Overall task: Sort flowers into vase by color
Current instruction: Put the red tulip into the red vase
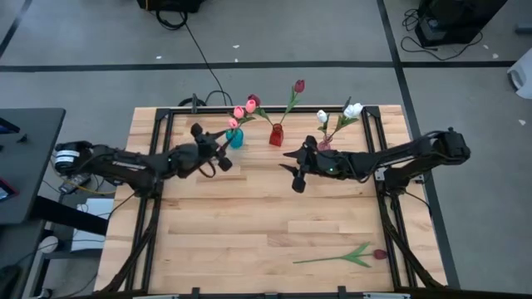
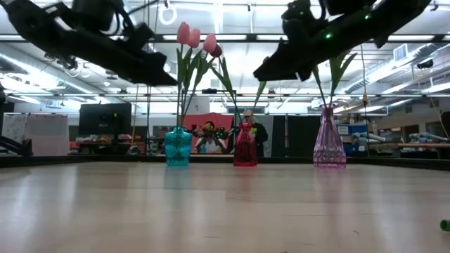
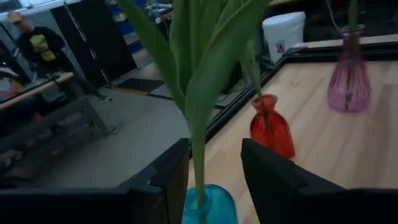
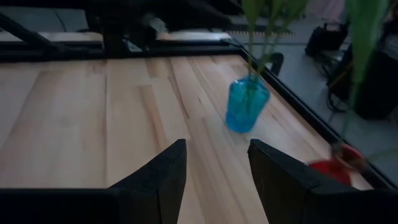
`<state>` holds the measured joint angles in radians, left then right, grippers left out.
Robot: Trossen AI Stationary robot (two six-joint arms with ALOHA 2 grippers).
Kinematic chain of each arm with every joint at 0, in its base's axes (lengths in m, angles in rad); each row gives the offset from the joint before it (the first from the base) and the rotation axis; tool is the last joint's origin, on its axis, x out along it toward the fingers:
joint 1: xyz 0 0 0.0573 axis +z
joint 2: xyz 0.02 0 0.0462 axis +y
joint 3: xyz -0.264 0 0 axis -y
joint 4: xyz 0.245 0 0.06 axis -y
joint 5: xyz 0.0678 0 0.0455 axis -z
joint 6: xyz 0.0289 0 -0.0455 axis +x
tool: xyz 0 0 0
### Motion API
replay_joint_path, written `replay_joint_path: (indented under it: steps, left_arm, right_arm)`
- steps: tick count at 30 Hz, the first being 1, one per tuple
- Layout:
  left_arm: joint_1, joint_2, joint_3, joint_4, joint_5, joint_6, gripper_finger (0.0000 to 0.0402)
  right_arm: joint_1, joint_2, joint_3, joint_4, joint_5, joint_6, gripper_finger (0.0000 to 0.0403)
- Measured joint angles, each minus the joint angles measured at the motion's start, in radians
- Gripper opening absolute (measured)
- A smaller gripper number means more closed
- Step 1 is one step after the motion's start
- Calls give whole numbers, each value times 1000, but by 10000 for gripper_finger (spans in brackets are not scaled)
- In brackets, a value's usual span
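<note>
Three vases stand along the table's far edge. The teal vase point(image 1: 235, 139) holds pink tulips point(image 1: 244, 110), the red vase point(image 1: 276, 134) two dark red tulips point(image 1: 298, 85), and the clear pink vase point(image 1: 324, 144) white tulips point(image 1: 352, 110). Another dark red tulip point(image 1: 349, 256) lies flat near the table's near right corner. My left gripper point(image 3: 214, 152) is open just above the teal vase point(image 3: 208, 205), its fingers either side of the green stems point(image 3: 199, 143). My right gripper point(image 4: 217, 152) is open and hovers over bare table near the red and pink vases.
The wooden table top point(image 1: 249, 224) is bare across its middle and near left. Black frame rails point(image 1: 158, 166) run along both table sides. A person point(image 2: 247, 132) sits in the room beyond the far edge, behind the red vase point(image 2: 245, 147).
</note>
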<state>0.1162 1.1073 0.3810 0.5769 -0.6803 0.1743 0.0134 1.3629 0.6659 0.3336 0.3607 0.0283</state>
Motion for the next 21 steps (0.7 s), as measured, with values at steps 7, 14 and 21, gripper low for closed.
replay_joint_path:
  steps: [7,14,21]
  left_arm:
    - [-215,-15,0,-80,-34,-117,152]
    - [-433,199,65,-87,-3,-271,152]
    - [-493,459,367,-243,41,-270,151]
  right_arm:
    - [62,-105,0,-171,101,30,185]
    - [142,-209,-74,-62,155,-58,185]
    - [169,-370,-230,179,165,-110,185]
